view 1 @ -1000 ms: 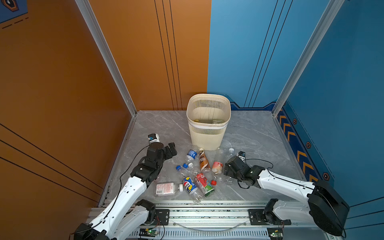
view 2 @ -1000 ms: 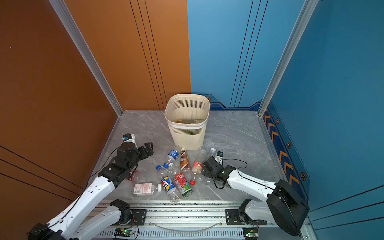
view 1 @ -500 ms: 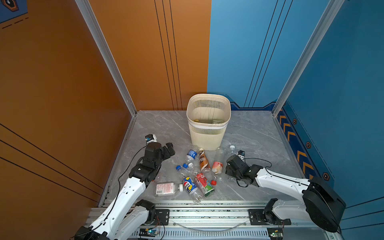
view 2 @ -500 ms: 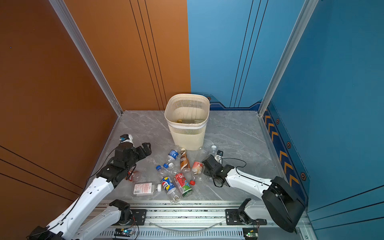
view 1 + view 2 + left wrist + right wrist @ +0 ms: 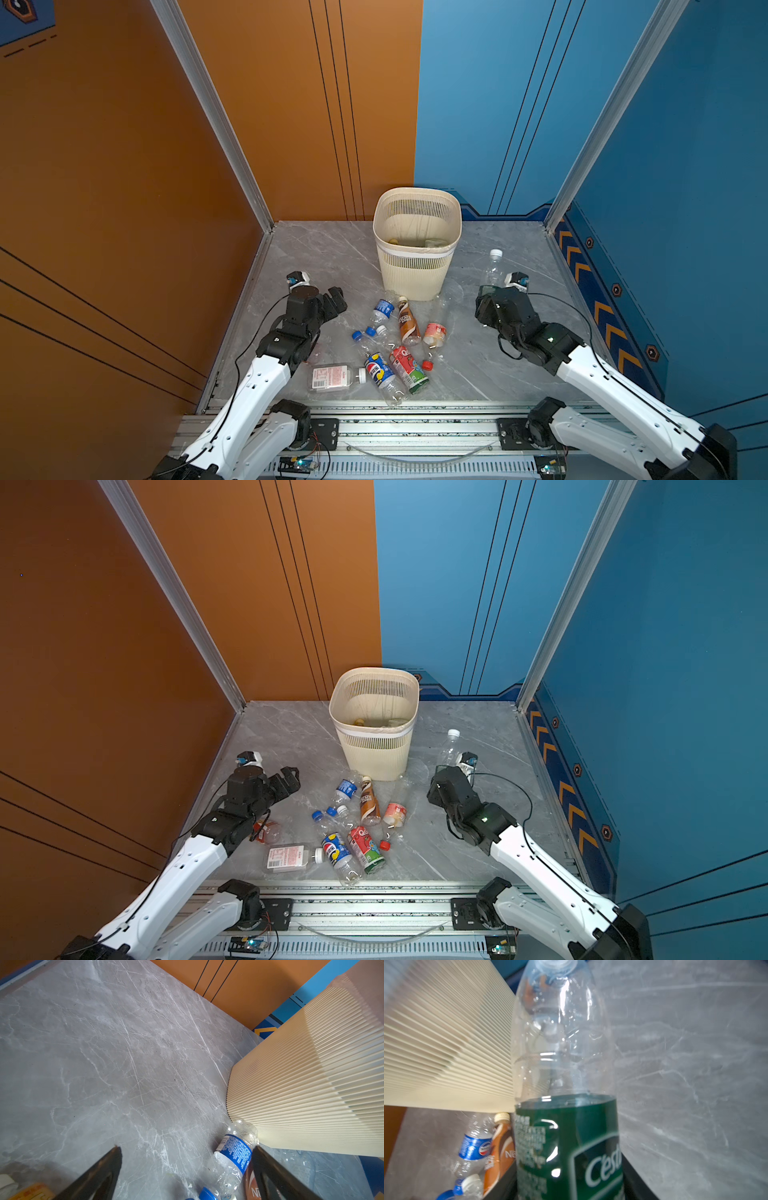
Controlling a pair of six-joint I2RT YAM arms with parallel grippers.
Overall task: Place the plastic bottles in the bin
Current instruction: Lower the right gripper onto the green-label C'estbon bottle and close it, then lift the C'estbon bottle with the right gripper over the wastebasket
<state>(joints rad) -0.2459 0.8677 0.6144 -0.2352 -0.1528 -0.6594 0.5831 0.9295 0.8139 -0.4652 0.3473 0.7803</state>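
The cream ribbed bin (image 5: pixel 413 270) (image 5: pixel 374 752) stands at the back middle of the marble floor, with some items inside. My right gripper (image 5: pixel 484 291) (image 5: pixel 440 773) (image 5: pixel 569 1180) is shut on a clear bottle (image 5: pixel 493 266) (image 5: pixel 450 746) (image 5: pixel 564 1053) with a green label and white cap, held off the floor to the right of the bin, cap pointing away. My left gripper (image 5: pixel 336 301) (image 5: pixel 289 779) (image 5: pixel 187 1150) hangs open and empty, left of the pile. Several bottles lie before the bin: blue-labelled (image 5: pixel 383 309) (image 5: pixel 232 1153), brown (image 5: pixel 407 324), Pepsi (image 5: pixel 379 372), red-and-green (image 5: pixel 409 368).
A flat clear bottle with a red-printed label (image 5: pixel 332 376) lies near the front rail (image 5: pixel 395 415). A crushed red-labelled bottle (image 5: pixel 266 831) shows under the left arm. Orange wall on the left, blue wall on the right. Bare floor lies on either side of the bin.
My right gripper has shut on the green-labelled bottle and carried it up and to the right, away from the pile. The left arm has drifted slightly left and stayed open.
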